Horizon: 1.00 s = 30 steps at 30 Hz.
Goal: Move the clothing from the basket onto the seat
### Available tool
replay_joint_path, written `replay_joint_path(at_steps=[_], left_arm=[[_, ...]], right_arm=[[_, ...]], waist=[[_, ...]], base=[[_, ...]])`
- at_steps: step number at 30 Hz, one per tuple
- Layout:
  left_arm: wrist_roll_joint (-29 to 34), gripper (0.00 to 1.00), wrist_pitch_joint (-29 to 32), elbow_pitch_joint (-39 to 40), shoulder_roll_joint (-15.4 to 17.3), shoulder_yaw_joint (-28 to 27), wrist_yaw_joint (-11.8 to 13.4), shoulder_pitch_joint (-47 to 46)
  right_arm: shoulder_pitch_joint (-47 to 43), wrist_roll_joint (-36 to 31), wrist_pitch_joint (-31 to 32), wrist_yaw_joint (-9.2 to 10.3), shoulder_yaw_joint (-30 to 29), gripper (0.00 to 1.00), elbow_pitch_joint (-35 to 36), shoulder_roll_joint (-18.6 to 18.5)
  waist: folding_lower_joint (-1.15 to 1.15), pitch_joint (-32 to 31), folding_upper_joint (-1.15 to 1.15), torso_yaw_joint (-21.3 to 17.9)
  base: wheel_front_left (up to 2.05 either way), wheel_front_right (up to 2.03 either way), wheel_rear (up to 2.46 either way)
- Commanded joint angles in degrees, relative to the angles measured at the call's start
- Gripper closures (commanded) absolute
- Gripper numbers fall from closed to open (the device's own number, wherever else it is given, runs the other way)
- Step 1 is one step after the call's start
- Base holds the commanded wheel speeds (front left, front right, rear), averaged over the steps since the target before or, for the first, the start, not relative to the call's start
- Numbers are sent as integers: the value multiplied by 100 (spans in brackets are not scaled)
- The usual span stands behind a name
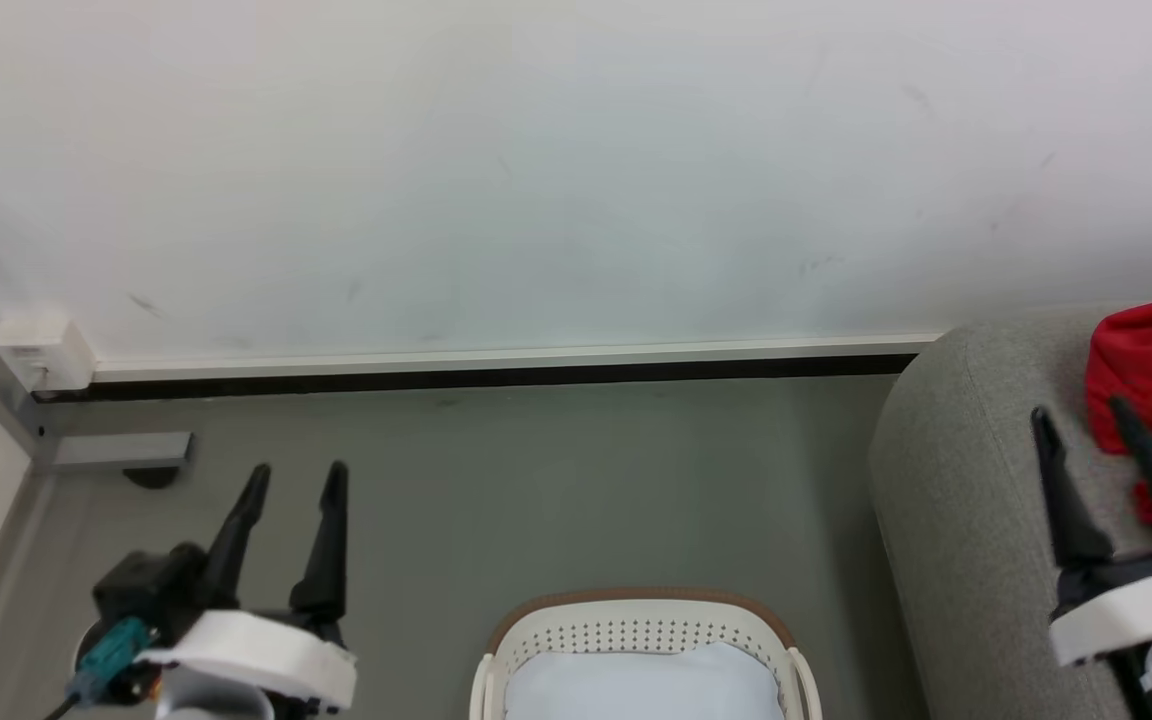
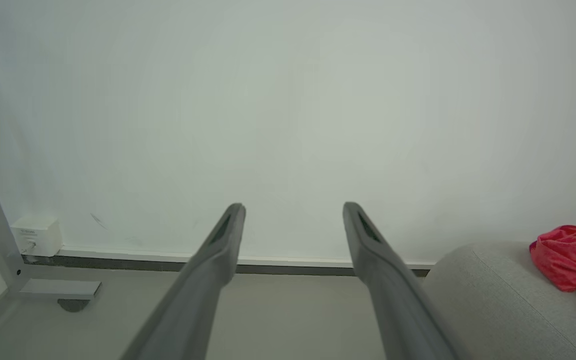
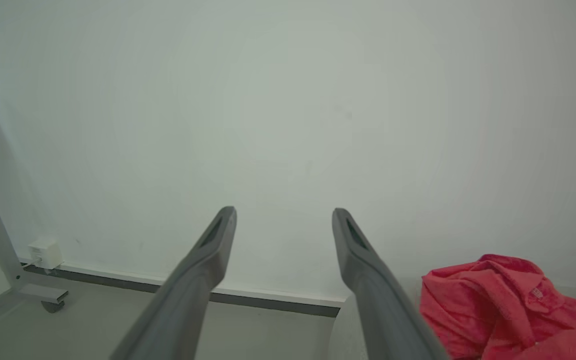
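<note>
Clothing point(image 1: 1151, 370), red, heaped on seat point(image 1: 966, 520) near its rounded end.
Basket point(image 1: 641, 625) on floor point(image 1: 536, 480), white cloth point(image 1: 641, 685) inside; anything lower down seemingly cut off at the view's edge. Left gripper point(image 1: 298, 470) over floor, right gripper point(image 1: 1079, 410) over seat just beside clothing; both spread, empty.

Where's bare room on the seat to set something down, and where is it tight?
Free: the seat's rounded grey end, bordered by floor on its left and the red clothing on its right. Floor between basket and skirting is bare too. Tight: the seat's right side, where the clothing is heaped behind the open right jaws.
</note>
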<state>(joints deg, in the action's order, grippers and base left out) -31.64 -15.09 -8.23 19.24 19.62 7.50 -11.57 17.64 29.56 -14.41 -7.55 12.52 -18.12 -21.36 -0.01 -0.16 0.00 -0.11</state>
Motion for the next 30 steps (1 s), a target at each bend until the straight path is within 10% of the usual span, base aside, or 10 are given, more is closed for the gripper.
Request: replay_joint_path(at_steps=[1,12,30], left_arm=[[191,0,-9,47,-80,-206,-29,209],[1269,0,-9,152,-769,-1168,-338,1079],[2107,0,-10,-67,-1468,-2067,-1078,1263]], right_arm=[[-252,-66,-54,13,-7,0,81,165],[-1030,-554,-78,13,93,0,512,933],[-1149,-791,-80,13,144,0,526,1192]], waist=[[1,1,0,16],[1,7,0,-141],[1,-39,0,-214]], base=[[0,0,0],[0,0,0],[0,0,0]])
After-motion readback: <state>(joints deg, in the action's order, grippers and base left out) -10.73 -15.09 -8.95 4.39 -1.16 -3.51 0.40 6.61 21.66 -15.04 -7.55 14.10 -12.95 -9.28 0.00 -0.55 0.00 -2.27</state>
